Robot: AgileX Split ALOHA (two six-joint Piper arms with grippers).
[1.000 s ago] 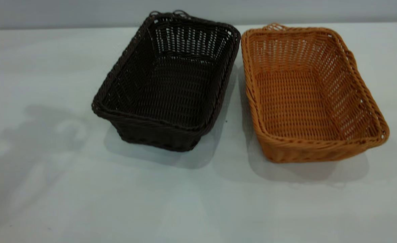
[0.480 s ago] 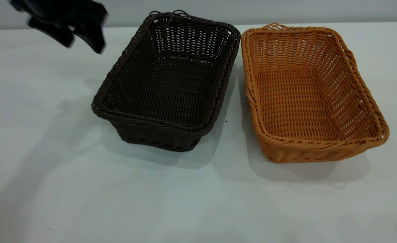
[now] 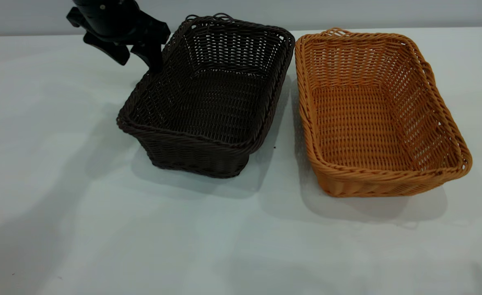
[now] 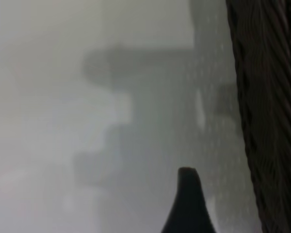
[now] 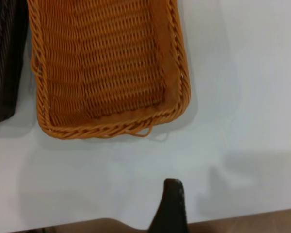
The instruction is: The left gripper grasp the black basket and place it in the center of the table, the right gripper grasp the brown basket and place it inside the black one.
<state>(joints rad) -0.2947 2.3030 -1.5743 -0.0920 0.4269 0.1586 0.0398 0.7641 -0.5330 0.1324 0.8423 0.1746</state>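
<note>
A: Black basket [image 3: 208, 98] and brown basket [image 3: 378, 112] side by side on table [image 3: 60, 229], nearly touching at far corners. Nothing inside either.

B: Left gripper [image 3: 138, 55] spread wide over black basket's far-left rim. Right gripper [image 5: 170, 206] off brown basket; spread unclear. Bare tabletop in front.

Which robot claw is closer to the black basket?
Left. The left gripper is right at the black basket's far left rim. The right gripper hangs back beyond the brown basket, well away from it.
</note>
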